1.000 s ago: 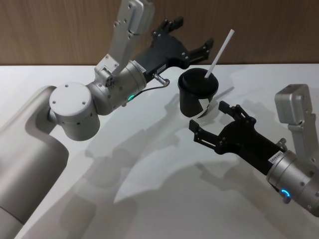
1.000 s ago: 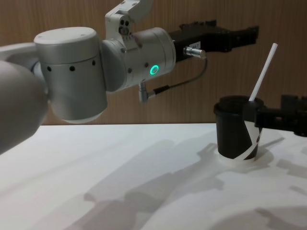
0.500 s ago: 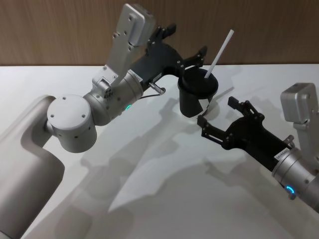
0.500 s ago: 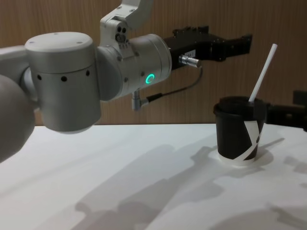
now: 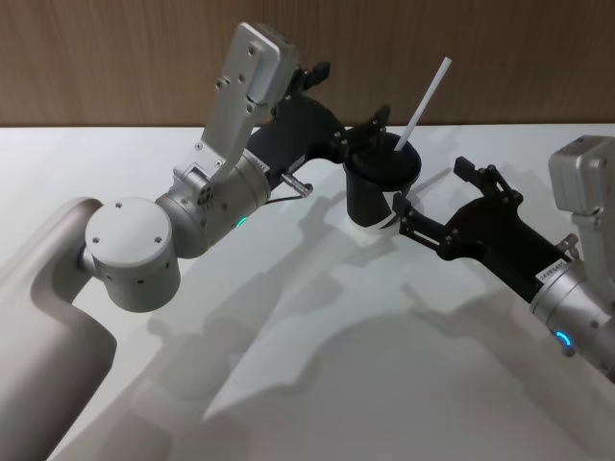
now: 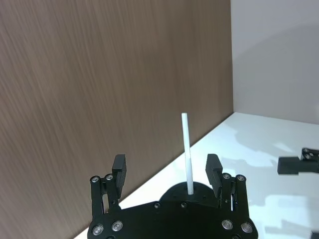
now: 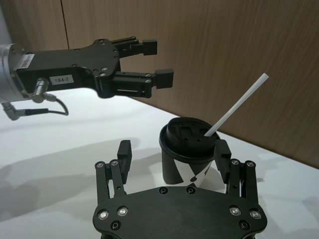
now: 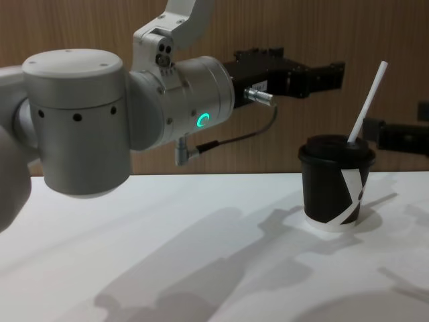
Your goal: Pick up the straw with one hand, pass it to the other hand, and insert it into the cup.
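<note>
Because the straw [image 5: 424, 100] already stands through the hole in the domed lid of the cup [image 5: 380, 187], leaning up and to the right with most of its length clear above the lid, the insertion reads as done and neither arm has reason to hold anything. The cup sits upright on the white table [image 5: 317, 384], toward the far side near the wooden wall [image 5: 115, 58], its white angular mark turned toward the robot. The left gripper [image 5: 360, 120], on the silver arm with the green ring, hangs in the air just left of the cup and a little behind it, fingers spread and empty; in the left wrist view the straw rises in the gap between the two fingers [image 6: 118, 172] without touching either, which suits a hand that has let go and is free to back off. The right gripper [image 5: 432, 197] hovers just right of the cup on the near side, also spread wide and empty; the right wrist view shows its fingers [image 7: 123, 149] flanking the cup but apart from it. My judgement: both hands stand open so that pulling away cannot drag the straw or tip the cup.
</note>
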### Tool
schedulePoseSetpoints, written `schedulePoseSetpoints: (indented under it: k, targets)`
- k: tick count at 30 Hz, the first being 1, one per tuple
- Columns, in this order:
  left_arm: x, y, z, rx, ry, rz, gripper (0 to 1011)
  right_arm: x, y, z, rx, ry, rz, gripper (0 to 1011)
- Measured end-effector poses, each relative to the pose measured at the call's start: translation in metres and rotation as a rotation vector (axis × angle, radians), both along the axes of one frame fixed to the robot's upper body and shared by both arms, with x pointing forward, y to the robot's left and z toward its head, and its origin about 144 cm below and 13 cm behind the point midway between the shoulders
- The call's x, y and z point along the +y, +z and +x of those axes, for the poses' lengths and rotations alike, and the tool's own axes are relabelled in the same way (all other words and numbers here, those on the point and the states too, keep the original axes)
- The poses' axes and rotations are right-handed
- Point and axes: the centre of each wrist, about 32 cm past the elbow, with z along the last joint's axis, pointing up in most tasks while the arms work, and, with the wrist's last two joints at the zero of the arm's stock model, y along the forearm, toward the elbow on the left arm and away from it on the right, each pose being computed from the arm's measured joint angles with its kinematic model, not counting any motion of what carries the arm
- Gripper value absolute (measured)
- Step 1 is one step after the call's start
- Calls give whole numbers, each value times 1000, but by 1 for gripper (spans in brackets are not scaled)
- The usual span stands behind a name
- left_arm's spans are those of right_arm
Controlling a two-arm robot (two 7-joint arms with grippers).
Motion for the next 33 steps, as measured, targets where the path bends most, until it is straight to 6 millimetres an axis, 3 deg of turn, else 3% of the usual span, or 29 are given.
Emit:
schedulePoseSetpoints:
  k: [33]
  targets:
    - [6, -13, -25, 64, 116, 59, 1003, -1, 8, 22, -33, -9, -29, 1001]
